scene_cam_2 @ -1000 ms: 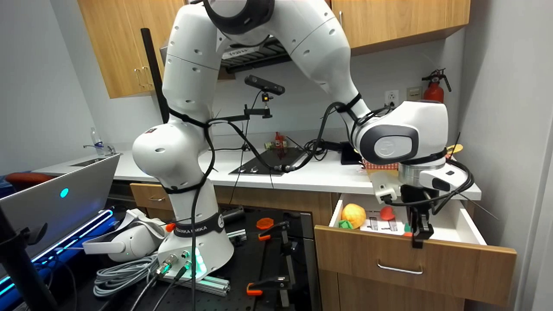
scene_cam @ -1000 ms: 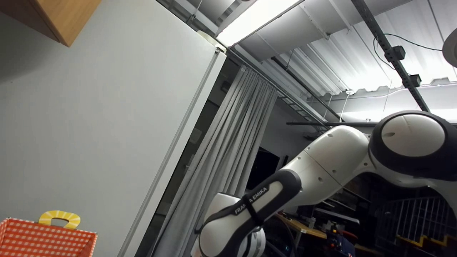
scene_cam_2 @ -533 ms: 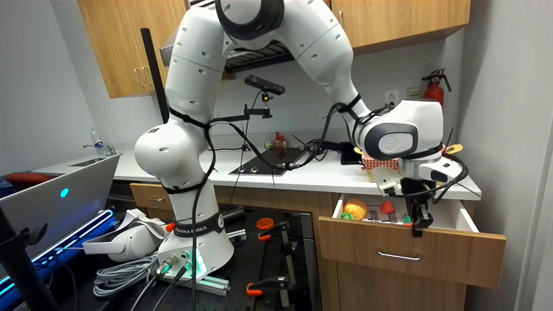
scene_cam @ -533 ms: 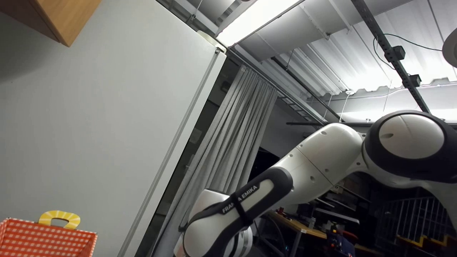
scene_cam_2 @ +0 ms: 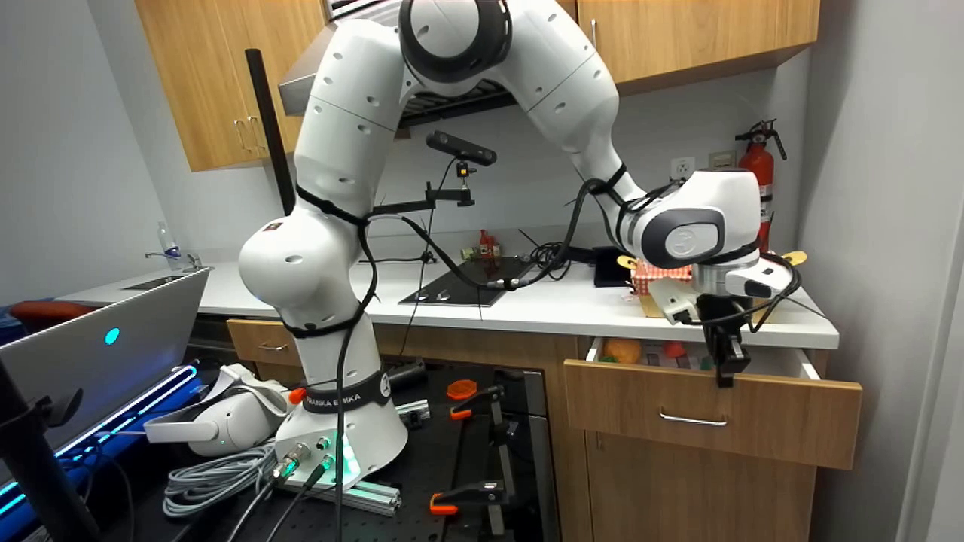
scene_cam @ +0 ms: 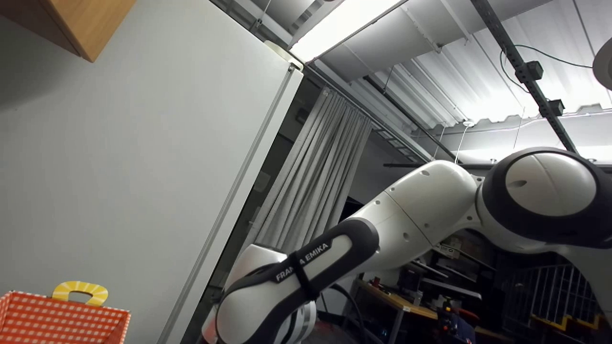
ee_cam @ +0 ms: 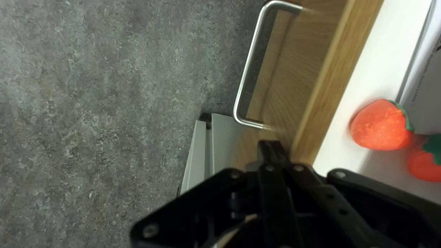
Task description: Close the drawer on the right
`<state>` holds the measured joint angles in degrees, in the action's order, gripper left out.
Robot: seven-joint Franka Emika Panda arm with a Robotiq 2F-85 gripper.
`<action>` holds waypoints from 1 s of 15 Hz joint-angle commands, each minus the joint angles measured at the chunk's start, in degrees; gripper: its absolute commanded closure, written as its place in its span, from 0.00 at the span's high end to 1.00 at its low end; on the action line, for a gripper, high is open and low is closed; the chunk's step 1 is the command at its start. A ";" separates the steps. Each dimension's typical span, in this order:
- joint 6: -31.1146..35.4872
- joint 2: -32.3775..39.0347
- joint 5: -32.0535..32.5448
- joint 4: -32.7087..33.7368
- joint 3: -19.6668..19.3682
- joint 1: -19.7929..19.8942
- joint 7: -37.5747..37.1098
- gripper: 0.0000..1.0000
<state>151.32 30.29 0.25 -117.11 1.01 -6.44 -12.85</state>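
The right drawer, with a wood front and a metal handle, is partly open below the counter. In the wrist view its wood front, handle and top edge show close up. My gripper points down at the top edge of the drawer front, on its outer side. In the wrist view the fingertips are together with nothing between them, against or very near the front face; exact contact is hard to see. In an exterior view the gripper and drawer are out of frame.
Inside the drawer lie a toy strawberry, another red item and an orange fruit. The white counter overhangs the drawer and bears a checkered basket. A grey wall stands to the right.
The drawer has slid inward toward the cabinet, and less of its inside shows. My gripper has moved back with it, staying at the front's top edge.
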 commanded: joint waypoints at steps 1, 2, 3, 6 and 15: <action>0.22 2.56 -0.61 3.87 0.24 -2.84 -2.35 0.00; 0.10 3.04 -0.56 4.66 0.26 -3.50 -2.82 0.00; 0.02 3.49 -0.56 5.35 0.28 -4.02 -3.12 0.00; -0.18 4.69 -0.53 7.26 0.26 -5.26 -3.81 0.00; -0.82 6.51 -1.26 10.73 0.99 -5.62 -3.59 0.00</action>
<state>151.23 35.14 0.25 -109.59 1.53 -11.71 -16.02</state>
